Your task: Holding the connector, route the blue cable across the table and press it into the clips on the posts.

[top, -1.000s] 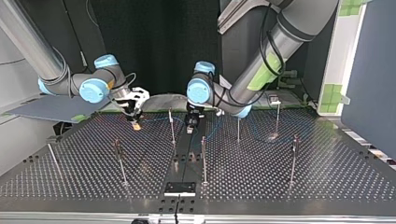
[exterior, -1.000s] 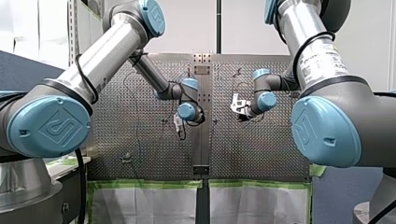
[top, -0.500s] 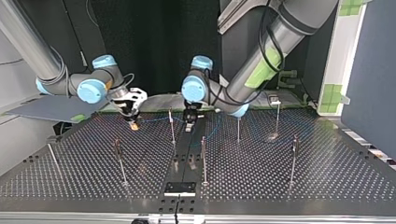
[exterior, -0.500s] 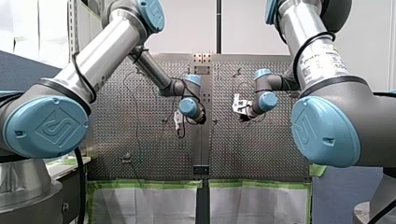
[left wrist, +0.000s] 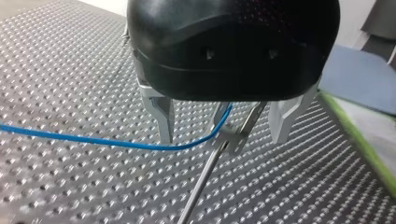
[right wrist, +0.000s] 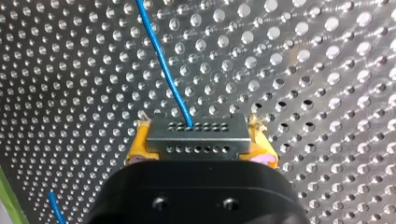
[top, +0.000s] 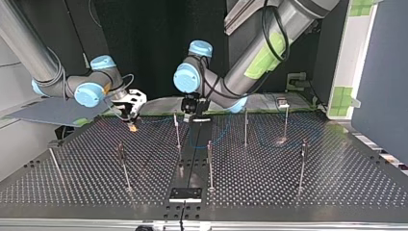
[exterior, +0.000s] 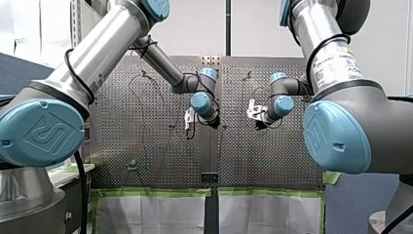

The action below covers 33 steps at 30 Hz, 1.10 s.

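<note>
**Right end effector**: yellow pads are clamped on the metal connector, one at each end. The connector's long axis lies across the pads. Its perforated face points ahead, away from the wrist. The blue cable leaves that face and runs straight ahead, close over the counter, on a slight slant.

**Left end effector**: metal fingers are apart and grip nothing. They are beside a post and its clip. The cable enters from one side, passes beyond the fingers and rises to the clip. Whether it is seated cannot be told.

**Location:** in the top view the connector hangs just above the counter, near its edge on the arms' side, at the view's left. The cable's long axis follows that edge toward the post beside the metal fingers, then sags in loops toward the view's right.

**Progress, as judged:**
- The connector is in hand, the cable is drawn out across the counter, and one clip is being addressed.
- Seating at the posts toward the view's right is too faint to confirm.
- The row of posts nearer the counter's opposite edge shows no cable, so pressing there appears left to do.
</note>
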Each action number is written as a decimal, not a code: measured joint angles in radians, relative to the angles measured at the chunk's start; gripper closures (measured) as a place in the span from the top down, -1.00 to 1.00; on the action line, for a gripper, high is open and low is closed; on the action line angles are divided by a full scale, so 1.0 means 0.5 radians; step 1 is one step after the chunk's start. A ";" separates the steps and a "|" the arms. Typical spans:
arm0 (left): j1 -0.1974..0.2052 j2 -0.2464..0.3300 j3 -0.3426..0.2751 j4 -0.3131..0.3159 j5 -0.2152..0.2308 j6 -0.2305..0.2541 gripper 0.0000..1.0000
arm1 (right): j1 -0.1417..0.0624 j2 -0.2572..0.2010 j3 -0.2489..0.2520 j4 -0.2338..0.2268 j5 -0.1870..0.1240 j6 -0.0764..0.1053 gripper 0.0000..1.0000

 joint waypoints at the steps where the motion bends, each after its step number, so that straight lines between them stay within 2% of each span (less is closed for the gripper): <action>1: -0.012 0.012 -0.007 -0.014 -0.010 -0.001 1.00 | -0.004 0.000 0.000 0.008 0.000 -0.001 -1.00; 5: -0.076 0.049 -0.017 -0.035 -0.069 -0.009 1.00 | -0.019 -0.002 0.000 0.026 -0.001 -0.004 -1.00; 13: -0.241 0.046 -0.006 0.103 -0.204 -0.105 1.00 | -0.052 -0.009 0.000 0.034 -0.008 -0.005 -1.00; 17: -0.318 0.002 0.037 0.142 -0.221 -0.127 1.00 | -0.071 -0.026 0.000 0.037 -0.022 -0.006 -1.00; 21: -0.385 -0.076 0.115 0.099 -0.258 -0.142 1.00 | -0.082 -0.052 0.000 0.050 -0.031 -0.010 -1.00; 25: -0.405 -0.163 0.201 0.034 -0.304 -0.176 1.00 | -0.090 -0.075 0.007 0.070 -0.034 -0.020 -1.00; 33: -0.399 -0.305 0.347 0.010 -0.370 -0.224 1.00 | -0.084 -0.088 0.018 0.081 -0.034 -0.035 -1.00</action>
